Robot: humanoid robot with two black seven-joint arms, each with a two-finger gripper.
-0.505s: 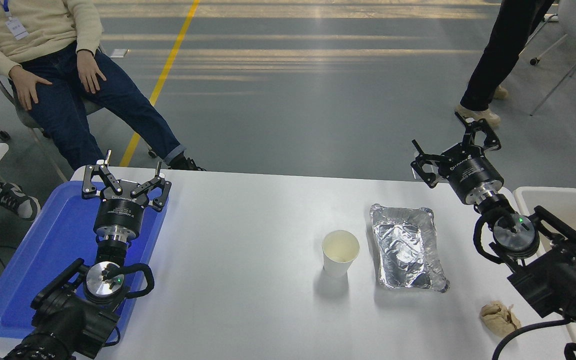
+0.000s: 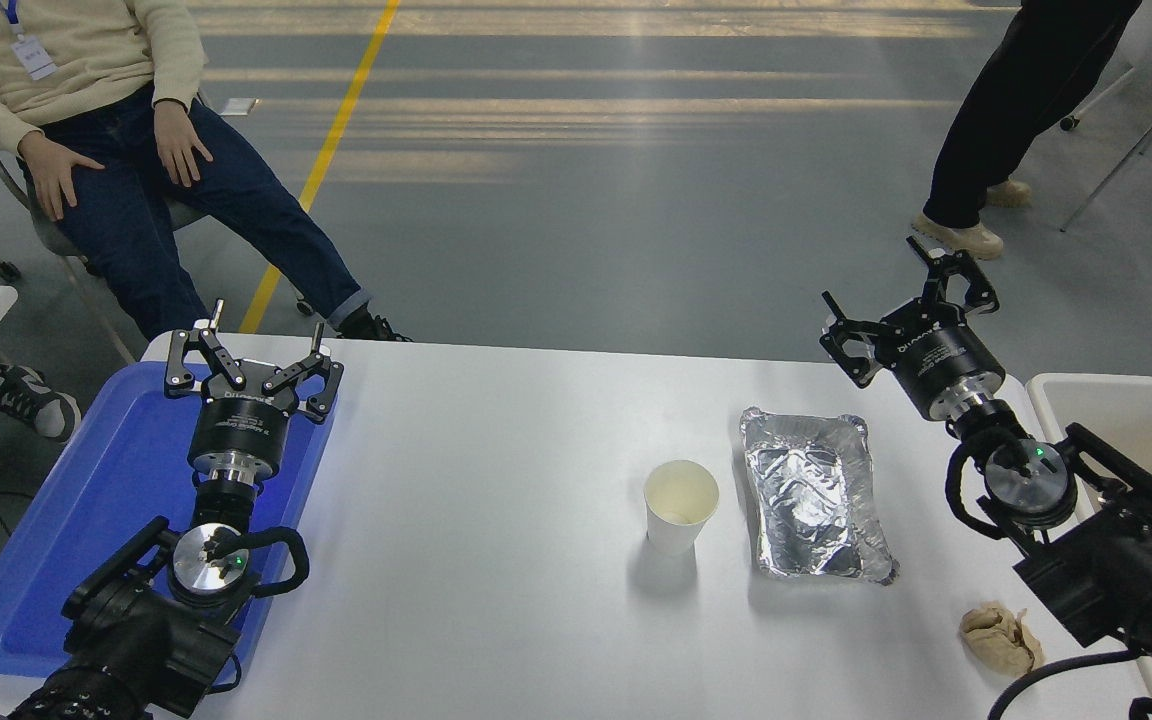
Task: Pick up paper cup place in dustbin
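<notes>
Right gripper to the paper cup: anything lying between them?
In the head view, the crumpled foil tray lies between the open right gripper and the upright paper cup, just right of the cup.

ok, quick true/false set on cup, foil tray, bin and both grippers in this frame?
1. The cup stands upright on the table. True.
2. The right gripper holds the cup. False: it is open, above the table's far right edge, empty.
3. The foil tray lies right of the cup. True.
4. The cup is in the bin. False: it is on the table.
5. The left gripper is open over the blue tray. True.
</notes>
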